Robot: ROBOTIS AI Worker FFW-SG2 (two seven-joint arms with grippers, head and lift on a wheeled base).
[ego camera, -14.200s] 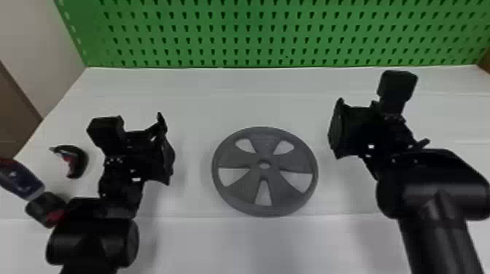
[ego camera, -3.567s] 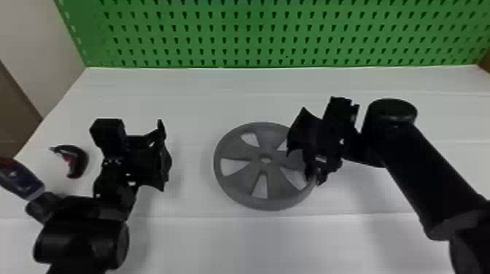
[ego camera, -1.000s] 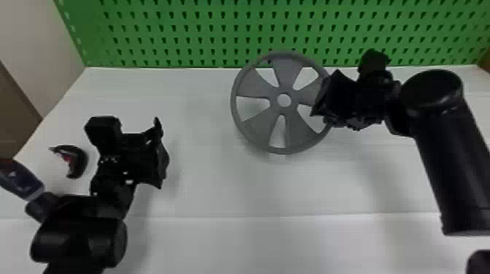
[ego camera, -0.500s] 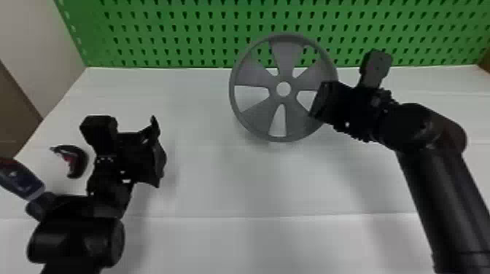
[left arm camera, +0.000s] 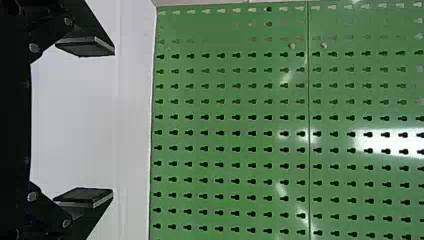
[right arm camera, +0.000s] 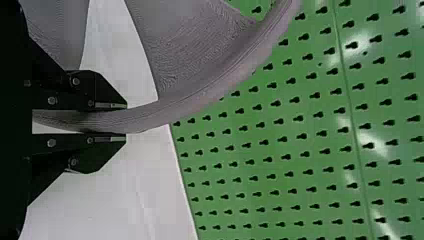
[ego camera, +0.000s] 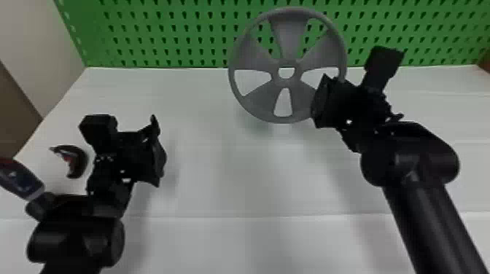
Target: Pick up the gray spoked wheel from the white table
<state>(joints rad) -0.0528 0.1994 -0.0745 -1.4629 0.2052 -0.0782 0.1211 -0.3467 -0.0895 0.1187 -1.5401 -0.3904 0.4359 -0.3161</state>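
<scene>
Gray spoked wheel (ego camera: 288, 34) pinched at the rim by the right gripper (ego camera: 320, 102), aloft near the white table's (ego camera: 218, 175) far edge. Toward the left edge, left gripper (ego camera: 159, 151) with jaws spread.

The white table (ego camera: 218, 175) has a flat, pale surface. Its back edge runs almost straight from the back-left corner, and its left edge goes slanting from this same corner. Some thin lines cross the surface, more or less parallel to the back edge, and soft grey shadows fall on it. Near the left edge, well apart from the back-left corner, lies a small curved black object with red on its inner side (ego camera: 78, 160). Near it, farther from the back edge, there is a dark blue rounded object with a black end (ego camera: 22, 181), over the left edge part; I cannot tell exactly what it is.
</scene>
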